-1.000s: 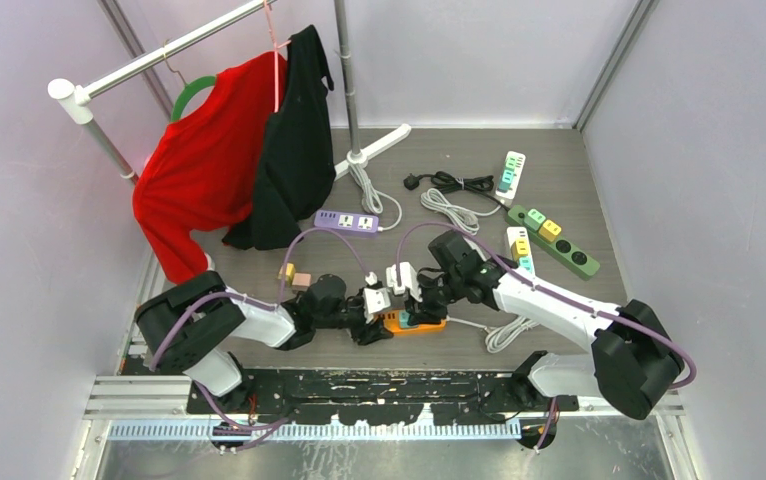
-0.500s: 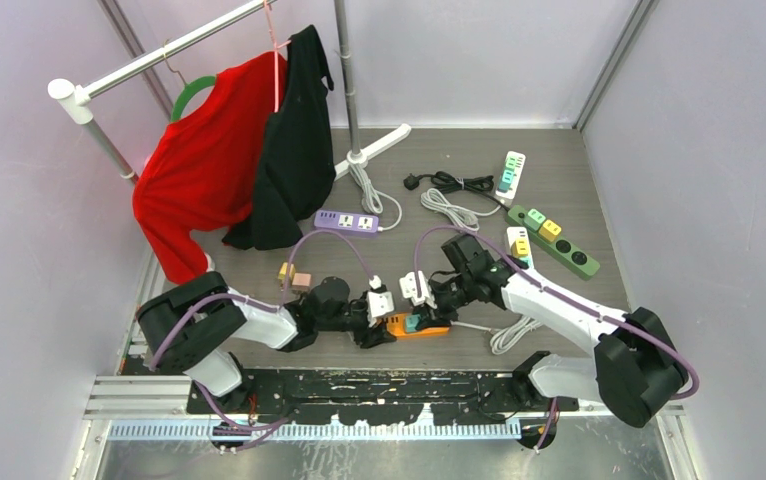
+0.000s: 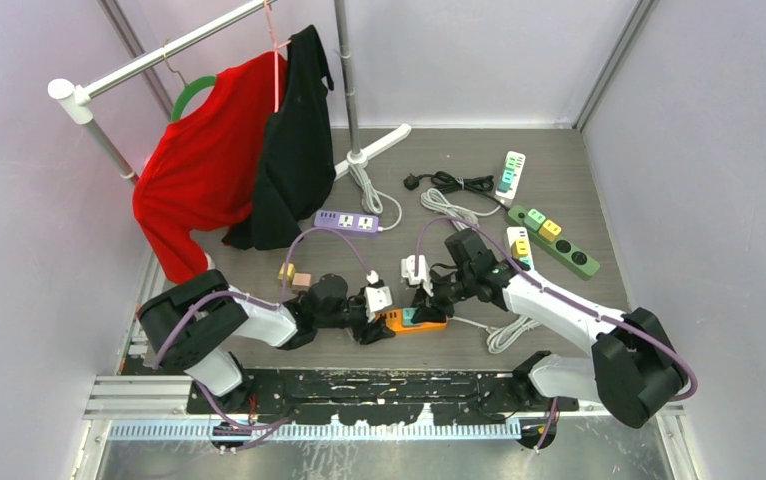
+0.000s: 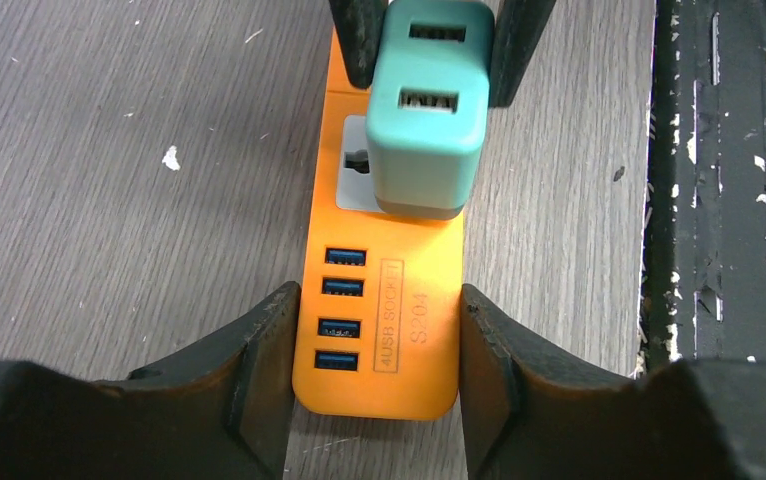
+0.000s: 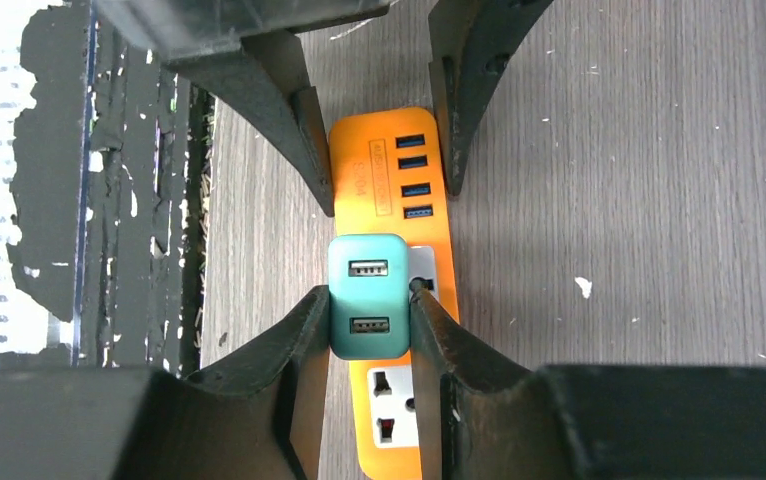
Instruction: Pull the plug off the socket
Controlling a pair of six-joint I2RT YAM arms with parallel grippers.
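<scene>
left tool point(image 3: 381, 326) holds orange strip point(image 3: 431, 325) end; right tool point(image 3: 422, 310) closed on teal plug point(image 3: 409, 319)

left arm point(image 3: 259, 322) and right arm point(image 3: 551, 300) lie low, reaching inward to the strip point(image 4: 429, 270). left gripper point(image 4: 377, 332) clamps its usb end; right gripper point(image 5: 369, 315) pinches the plug point(image 4: 424, 110) mid-strip.

top view looks down from behind; close wrist views share the orange strip point(image 4: 379, 330) from opposite ends.

Grey wood-grain floor point(image 3: 439, 150), boxed in by pale lilac walls point(image 3: 459, 50).
Well beyond the left gripper point(image 3: 387, 322), off to its left, a clothes rail point(image 3: 139, 66) carries a red garment point(image 3: 204, 150) and a black garment point(image 3: 294, 140).
</scene>
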